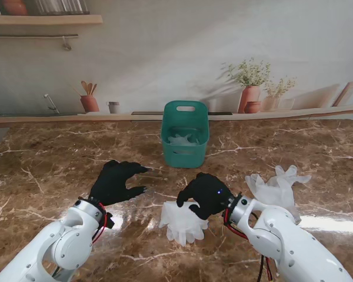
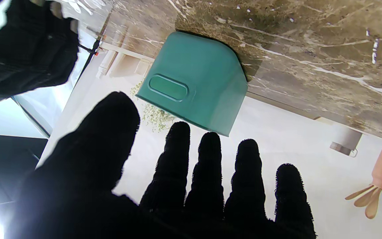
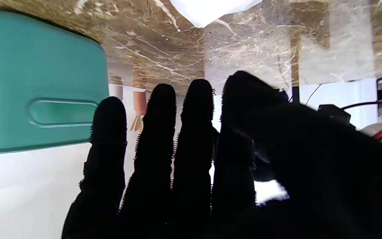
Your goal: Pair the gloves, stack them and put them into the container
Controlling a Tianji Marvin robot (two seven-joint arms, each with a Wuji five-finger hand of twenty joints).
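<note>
Brown marble runs right across the bench (image 1: 47, 170), and at its far middle stands the teal container (image 1: 185, 134), upright, with some pale gloves already lying inside it. Nearer to me, the right hand (image 1: 205, 194) hovers above a stack of translucent white gloves (image 1: 182, 223), its black fingers part open above the upper edge of the stack, not touching it; the right wrist view shows only straight fingers (image 3: 158, 132) and a white corner of glove at the frame's edge. Over on the left, the left hand (image 1: 115, 182) hovers low over bare marble, fingers spread and holding nothing, well clear of the stack; its wrist view confirms splayed fingers (image 2: 207, 172) pointing towards the container (image 2: 194, 83). Further right, just beside the right forearm, another loose glove (image 1: 279, 185) lies crumpled on the bench, apart from the stack.
</note>
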